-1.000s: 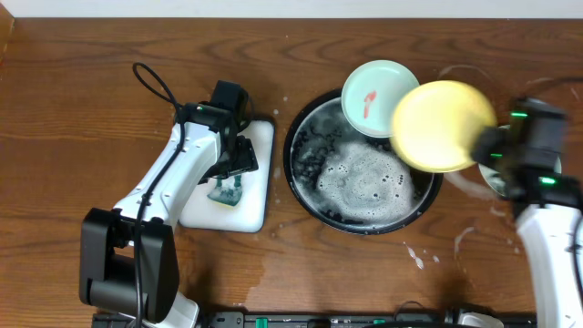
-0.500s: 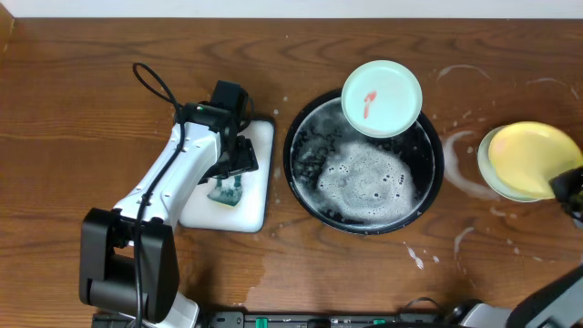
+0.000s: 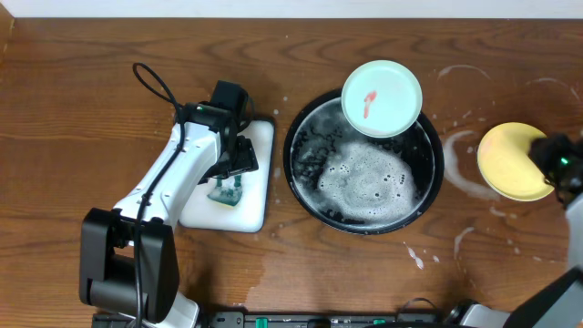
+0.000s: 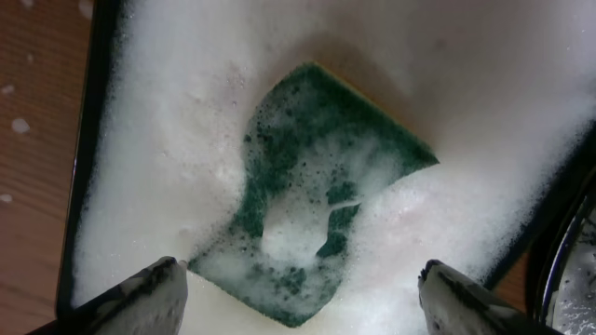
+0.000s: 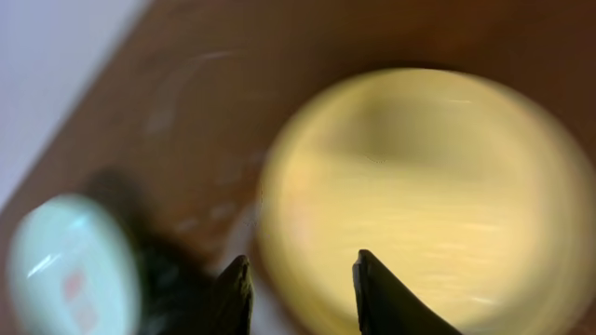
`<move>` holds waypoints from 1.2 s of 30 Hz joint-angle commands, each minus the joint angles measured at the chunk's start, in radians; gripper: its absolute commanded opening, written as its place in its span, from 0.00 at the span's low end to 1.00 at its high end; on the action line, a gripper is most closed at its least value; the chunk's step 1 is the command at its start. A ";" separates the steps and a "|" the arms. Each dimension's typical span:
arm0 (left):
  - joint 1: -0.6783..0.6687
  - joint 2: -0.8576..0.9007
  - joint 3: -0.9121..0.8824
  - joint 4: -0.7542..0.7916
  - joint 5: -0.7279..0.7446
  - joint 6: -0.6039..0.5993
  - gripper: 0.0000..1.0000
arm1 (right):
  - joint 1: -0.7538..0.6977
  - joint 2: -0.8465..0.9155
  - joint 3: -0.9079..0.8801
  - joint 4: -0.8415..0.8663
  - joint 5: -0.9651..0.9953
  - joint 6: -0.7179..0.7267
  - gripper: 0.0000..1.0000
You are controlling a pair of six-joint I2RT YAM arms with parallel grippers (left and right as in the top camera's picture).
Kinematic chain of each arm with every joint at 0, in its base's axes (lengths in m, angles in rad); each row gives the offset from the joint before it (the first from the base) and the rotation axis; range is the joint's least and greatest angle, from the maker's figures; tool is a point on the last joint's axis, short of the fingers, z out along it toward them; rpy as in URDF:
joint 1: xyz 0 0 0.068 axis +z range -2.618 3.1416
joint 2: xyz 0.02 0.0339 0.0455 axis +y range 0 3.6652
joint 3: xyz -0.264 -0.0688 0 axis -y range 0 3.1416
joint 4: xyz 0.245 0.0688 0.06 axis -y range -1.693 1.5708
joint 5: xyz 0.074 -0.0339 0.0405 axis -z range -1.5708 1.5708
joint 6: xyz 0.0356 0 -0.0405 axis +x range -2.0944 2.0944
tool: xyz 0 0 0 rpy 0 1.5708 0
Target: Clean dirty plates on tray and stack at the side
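Note:
A yellow plate (image 3: 512,161) lies flat at the side on another plate, right of the black tray (image 3: 303,137). My right gripper (image 3: 547,158) is at the plate's right edge. In the blurred right wrist view its jaws (image 5: 303,259) stand apart over the yellow plate's (image 5: 428,186) rim, gripping nothing. A mint-green plate (image 3: 382,98) with a red smear rests on the tray's far rim and also shows in the right wrist view (image 5: 70,261). My left gripper (image 3: 226,187) hangs open (image 4: 298,270) over a foamy green sponge (image 4: 307,167).
The sponge sits in a white rectangular tray (image 3: 258,146) left of the black tray. Soapy foam (image 3: 369,178) covers the black tray's middle. Whitish water streaks (image 3: 460,150) mark the wood between the black tray and the yellow plate.
My right arm carried the yellow plate from over the tray to the right, set it down on another plate, and its jaws parted. The left arm stayed still.

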State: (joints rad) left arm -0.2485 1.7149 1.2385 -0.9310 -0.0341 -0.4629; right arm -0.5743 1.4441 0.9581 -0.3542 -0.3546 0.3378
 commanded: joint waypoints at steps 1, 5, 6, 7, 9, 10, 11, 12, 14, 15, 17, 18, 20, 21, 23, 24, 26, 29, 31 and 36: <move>0.003 0.004 0.001 -0.002 -0.006 0.010 0.82 | 0.165 -0.074 0.013 -0.001 -0.095 -0.095 0.37; 0.003 0.004 0.001 -0.002 -0.006 0.010 0.82 | 0.405 -0.084 0.050 -0.045 -0.053 -0.185 0.41; 0.003 0.004 0.001 -0.002 -0.006 0.010 0.82 | 0.470 -0.076 0.070 -0.063 -0.017 -0.213 0.42; 0.003 0.004 0.001 -0.002 -0.006 0.010 0.82 | 0.525 -0.067 0.093 -0.081 0.023 -0.243 0.45; 0.003 0.004 0.001 -0.002 -0.006 0.010 0.82 | 0.626 -0.027 0.158 -0.106 0.173 -0.298 0.56; 0.003 0.004 0.001 -0.002 -0.006 0.010 0.82 | 0.651 -0.003 0.182 -0.105 0.233 -0.320 0.61; 0.003 0.004 0.001 -0.002 -0.006 0.010 0.82 | 0.663 0.019 0.199 -0.099 0.274 -0.333 0.65; 0.003 0.004 0.001 -0.002 -0.006 0.010 0.82 | 0.669 0.050 0.215 -0.086 0.304 -0.340 0.67; 0.003 0.004 0.001 -0.002 -0.006 0.010 0.82 | 0.664 0.104 0.224 -0.045 0.314 -0.340 0.68; 0.003 0.004 0.001 -0.002 -0.006 0.010 0.82 | 0.657 0.135 0.224 -0.021 0.313 -0.340 0.67; 0.003 0.004 0.001 -0.002 -0.006 0.010 0.82 | 0.645 0.195 0.224 0.019 0.314 -0.339 0.65; 0.003 0.004 0.001 -0.002 -0.006 0.010 0.82 | 0.640 0.224 0.224 0.035 0.313 -0.339 0.64; 0.003 0.004 0.001 -0.002 -0.006 0.010 0.82 | 0.628 0.313 0.224 0.090 0.314 -0.335 0.59; 0.003 0.004 0.001 -0.002 -0.006 0.010 0.82 | 0.625 0.342 0.224 0.111 0.313 -0.334 0.60; 0.003 0.004 0.001 -0.002 -0.006 0.010 0.82 | 0.621 0.403 0.224 0.155 0.320 -0.335 0.60; 0.003 0.004 0.001 -0.002 -0.006 0.010 0.82 | 0.619 0.422 0.224 0.166 0.332 -0.334 0.59; 0.003 0.004 0.001 -0.002 -0.006 0.010 0.82 | 0.616 0.459 0.224 0.186 0.357 -0.313 0.59; 0.003 0.004 0.001 -0.002 -0.006 0.010 0.82 | 0.614 0.502 0.224 0.204 0.380 -0.279 0.54; 0.003 0.004 0.001 -0.002 -0.006 0.010 0.82 | 0.613 0.523 0.224 0.214 0.380 -0.249 0.42; 0.003 0.004 0.001 -0.002 -0.006 0.010 0.82 | 0.614 0.544 0.224 0.203 0.380 -0.166 0.29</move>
State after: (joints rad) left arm -0.2485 1.7149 1.2385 -0.9310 -0.0322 -0.4629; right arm 0.0532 1.9736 1.1786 -0.1467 0.0086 0.1017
